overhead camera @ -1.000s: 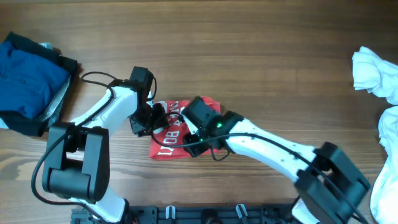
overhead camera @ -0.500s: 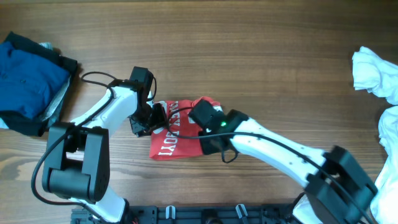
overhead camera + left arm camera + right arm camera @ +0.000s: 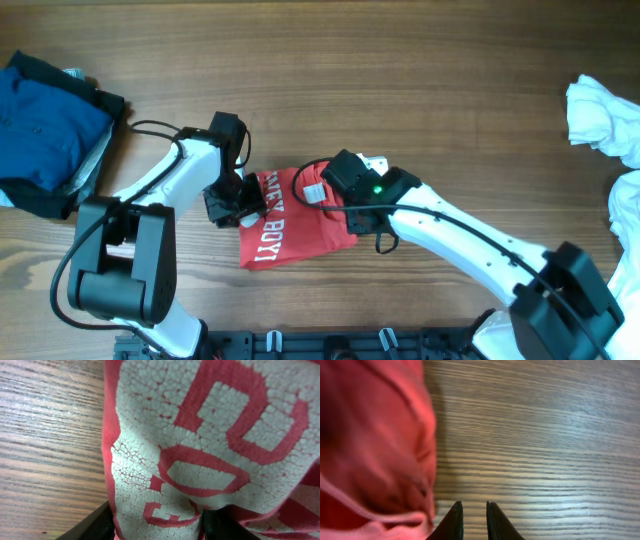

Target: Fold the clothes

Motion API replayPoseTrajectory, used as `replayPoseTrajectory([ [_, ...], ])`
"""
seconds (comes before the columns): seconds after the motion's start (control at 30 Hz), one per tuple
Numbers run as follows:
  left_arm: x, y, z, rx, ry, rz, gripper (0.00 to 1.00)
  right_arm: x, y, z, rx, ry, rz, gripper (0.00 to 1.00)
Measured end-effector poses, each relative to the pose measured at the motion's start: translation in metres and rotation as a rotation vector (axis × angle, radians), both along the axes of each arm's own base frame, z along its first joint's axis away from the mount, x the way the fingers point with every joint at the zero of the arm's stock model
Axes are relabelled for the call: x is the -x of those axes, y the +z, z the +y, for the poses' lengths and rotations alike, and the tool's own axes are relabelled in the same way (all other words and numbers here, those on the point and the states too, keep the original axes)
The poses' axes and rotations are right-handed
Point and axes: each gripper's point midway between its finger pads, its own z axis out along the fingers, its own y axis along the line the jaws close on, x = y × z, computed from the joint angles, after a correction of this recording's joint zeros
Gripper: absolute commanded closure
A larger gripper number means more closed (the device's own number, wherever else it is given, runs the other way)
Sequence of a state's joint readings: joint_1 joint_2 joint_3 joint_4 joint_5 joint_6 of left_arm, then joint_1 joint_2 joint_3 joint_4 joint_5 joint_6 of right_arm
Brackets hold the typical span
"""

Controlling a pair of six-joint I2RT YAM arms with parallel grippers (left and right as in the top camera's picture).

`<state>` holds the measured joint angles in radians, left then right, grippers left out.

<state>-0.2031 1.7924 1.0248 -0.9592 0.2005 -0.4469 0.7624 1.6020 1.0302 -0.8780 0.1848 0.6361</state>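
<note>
Overhead: the shirt lies on the table. The left gripper is at its left edge and the right gripper at its upper right corner.

Left wrist: the left gripper is half open, with the shirt between its fingers.

Right wrist: the right gripper has its fingers nearly together and empty, just right of the shirt.

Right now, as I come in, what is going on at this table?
Two robot arms are working on a red shirt with white lettering, which lies partly folded in the middle of the table. The left gripper is at its left edge, with cloth between the fingers; whether it grips is unclear. The right gripper is shut and empty beside the shirt's upper right edge. Folded blue clothes sit at far left, white clothes at far right.
</note>
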Motion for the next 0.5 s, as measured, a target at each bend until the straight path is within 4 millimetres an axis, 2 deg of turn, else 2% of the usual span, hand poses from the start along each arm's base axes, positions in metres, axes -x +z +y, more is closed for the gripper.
replayPoseTrajectory([
  [0.07, 0.000, 0.000, 0.000, -0.001, 0.000, -0.001, 0.45, -0.007, 0.020, 0.018, -0.113, 0.044, -0.053, 0.88],
  [0.2, -0.001, 0.000, 0.000, -0.001, 0.000, -0.003, 0.43, -0.020, 0.074, 0.082, -0.439, 0.253, -0.174, 0.88],
  [0.27, -0.001, 0.000, 0.001, -0.005, -0.001, -0.004, 0.42, -0.009, 0.078, 0.099, -0.513, 0.362, -0.135, 0.88],
  [0.33, -0.001, 0.000, 0.001, -0.007, -0.001, -0.004, 0.42, 0.001, 0.060, 0.104, -0.513, 0.408, -0.049, 0.90],
  [0.37, -0.001, 0.000, 0.001, -0.008, -0.001, -0.004, 0.42, 0.003, 0.035, 0.103, -0.472, 0.402, 0.016, 0.91],
  [0.43, -0.001, 0.000, 0.001, -0.008, -0.001, -0.004, 0.42, 0.005, 0.007, 0.090, -0.383, 0.347, 0.082, 0.92],
  [0.5, -0.001, 0.000, 0.001, -0.008, -0.002, -0.004, 0.42, 0.004, -0.020, 0.069, -0.271, 0.252, 0.127, 0.92],
])
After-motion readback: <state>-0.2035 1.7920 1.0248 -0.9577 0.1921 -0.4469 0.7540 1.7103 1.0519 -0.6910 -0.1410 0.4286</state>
